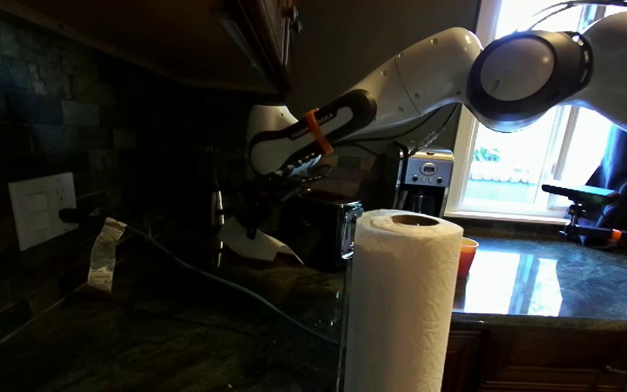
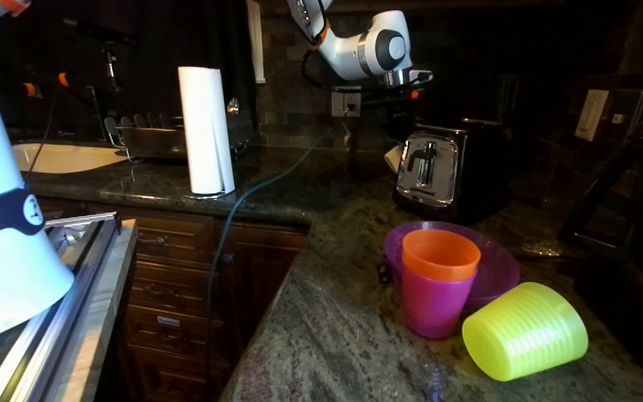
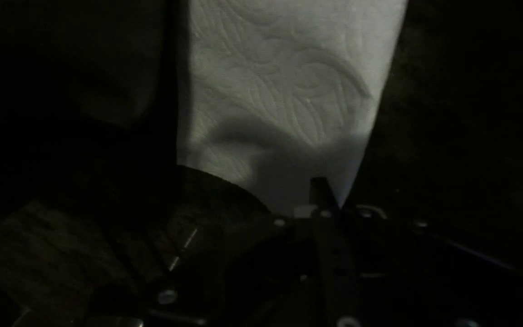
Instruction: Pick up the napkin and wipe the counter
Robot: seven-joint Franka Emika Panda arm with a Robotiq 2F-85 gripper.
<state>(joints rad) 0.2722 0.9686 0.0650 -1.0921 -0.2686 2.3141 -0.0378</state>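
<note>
The white embossed napkin [image 3: 284,77] hangs from my gripper [image 3: 327,193] and spreads out toward the top of the wrist view. The dark fingers are closed together on its narrowed corner. In an exterior view the napkin [image 1: 253,244] shows below the gripper [image 1: 252,231], beside the toaster and above the dark stone counter [image 1: 183,337]. I cannot tell whether its lower edge touches the counter. In an exterior view only a small piece of the napkin [image 2: 393,159] shows behind the toaster, and the counter [image 2: 327,318] runs toward the camera. The gripper there is mostly lost in shadow.
A black and chrome toaster [image 2: 450,162] stands right beside the gripper. A paper towel roll [image 1: 403,305] stands upright on the counter. A cable [image 2: 268,181] crosses the counter to a wall outlet. An orange cup [image 2: 441,254], a yellow cup [image 2: 525,335] and a purple dish [image 2: 500,273] are near the toaster.
</note>
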